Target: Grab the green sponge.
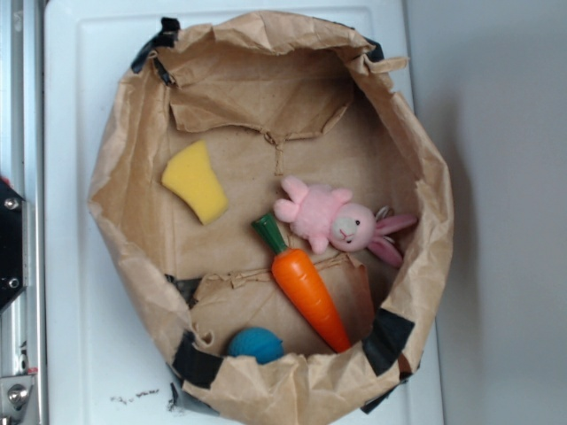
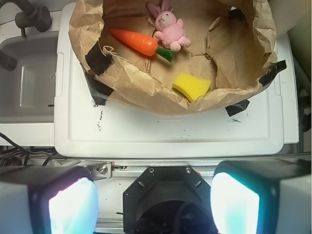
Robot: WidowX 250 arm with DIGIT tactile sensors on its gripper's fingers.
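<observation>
Resting on a white plastic tray [image 1: 80, 354], smooth and speckled with dark specks near one edge, is a brown paper basin [image 1: 425, 221], roughly round, its crumpled walls rolled outward and fixed with strips of black tape [image 1: 387, 341]; no writing or label can be read anywhere. Inside, largest first: an orange carrot [image 1: 306, 288], glossy and tapered, with a dark green top; a pink bunny [image 1: 332, 220], plush and fuzzy, lying on its back just beside the carrot's green end; the green sponge [image 1: 196, 182], in fact yellow porous foam, trapezoid with one curved edge, lying flat on the basin floor apart from the other items, near the wall; a teal-blue ball [image 1: 256, 344], matte, half hidden behind the basin rim. The gripper [image 2: 153, 204] hangs outside the basin over the tray's edge, its two grey padded fingers [image 2: 68, 207] spread wide, nothing between them.
</observation>
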